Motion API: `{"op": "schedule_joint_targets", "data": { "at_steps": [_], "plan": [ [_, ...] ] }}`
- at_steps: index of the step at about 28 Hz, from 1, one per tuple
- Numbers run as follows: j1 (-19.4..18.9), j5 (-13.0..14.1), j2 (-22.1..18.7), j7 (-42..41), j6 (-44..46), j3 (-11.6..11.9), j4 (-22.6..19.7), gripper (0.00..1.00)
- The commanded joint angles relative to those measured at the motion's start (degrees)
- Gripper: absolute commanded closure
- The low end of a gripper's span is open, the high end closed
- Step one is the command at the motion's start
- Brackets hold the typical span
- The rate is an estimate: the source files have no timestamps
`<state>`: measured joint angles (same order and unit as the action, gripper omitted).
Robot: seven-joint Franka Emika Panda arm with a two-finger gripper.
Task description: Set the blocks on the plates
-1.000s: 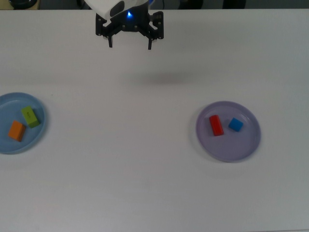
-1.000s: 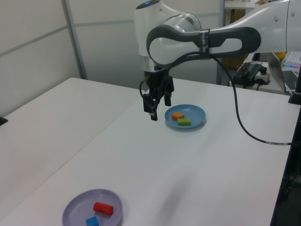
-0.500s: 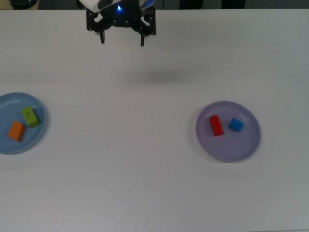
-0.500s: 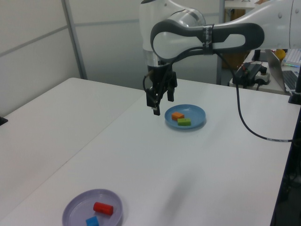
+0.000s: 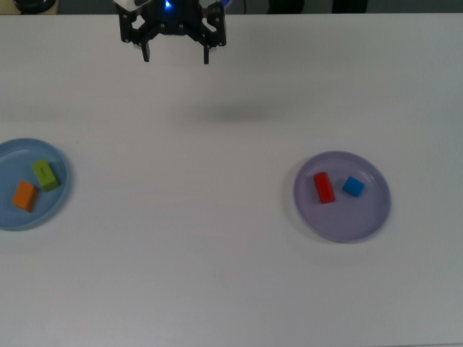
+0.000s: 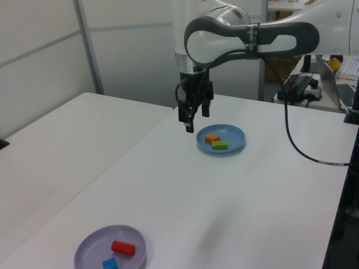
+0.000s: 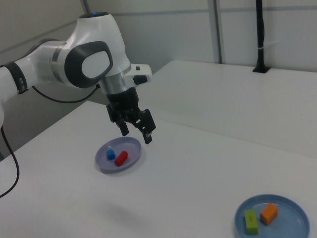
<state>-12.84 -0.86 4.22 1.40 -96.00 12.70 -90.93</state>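
Note:
The light blue plate holds the orange block and the lime green block. On the lavender plate lie the red block and the small blue block. My gripper hangs open and empty high above the table, at the top view's upper edge, apart from both plates.
The white table spreads wide between the two plates. In the left view, a monitor and cables stand behind the table at the right. A black post rises at the far table edge in the right view.
The open gripper has risen and drifted toward the top view's upper left. Blocks and plates have not moved.

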Motion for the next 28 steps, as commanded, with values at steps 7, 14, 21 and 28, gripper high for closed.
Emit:
{"op": "schedule_joint_targets", "data": {
  "at_steps": [7,14,21,28],
  "plan": [
    [0.9,1.0,-1.0,-1.4,0.6,0.3,-0.7,0.0],
    [1.5,1.0,-0.8,-1.5,0.6,-0.2,-0.8,0.0],
    [7.8,1.1,-0.8,-1.5,0.5,-5.2,-0.7,0.0],
    [8.8,1.1,-0.7,-1.5,0.5,-6.5,-0.7,0.0]
  ]
}}
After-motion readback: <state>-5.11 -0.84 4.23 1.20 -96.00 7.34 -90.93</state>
